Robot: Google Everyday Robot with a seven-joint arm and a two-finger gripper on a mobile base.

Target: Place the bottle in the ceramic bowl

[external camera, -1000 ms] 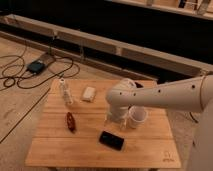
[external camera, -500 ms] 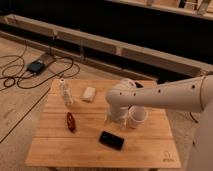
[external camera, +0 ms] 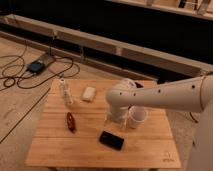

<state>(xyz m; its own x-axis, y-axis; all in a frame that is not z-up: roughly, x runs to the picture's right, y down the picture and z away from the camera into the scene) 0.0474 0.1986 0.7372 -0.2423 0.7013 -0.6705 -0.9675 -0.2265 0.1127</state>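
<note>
The bottle point(external camera: 65, 91) is small, translucent whitish with a white cap, and stands upright near the table's back left corner. The ceramic bowl point(external camera: 139, 85) is dark and mostly hidden behind my arm at the back of the table; only a sliver of its rim shows. My gripper point(external camera: 116, 121) hangs from the white arm over the middle of the table, right next to the white cup point(external camera: 138, 116). It is well to the right of the bottle and holds nothing that I can see.
A white rounded block point(external camera: 89, 93) lies right of the bottle. A dark-red oblong object point(external camera: 71, 121) lies at the left front. A black phone point(external camera: 111, 140) lies in front of the gripper. Cables and a box point(external camera: 36, 66) lie on the floor to the left.
</note>
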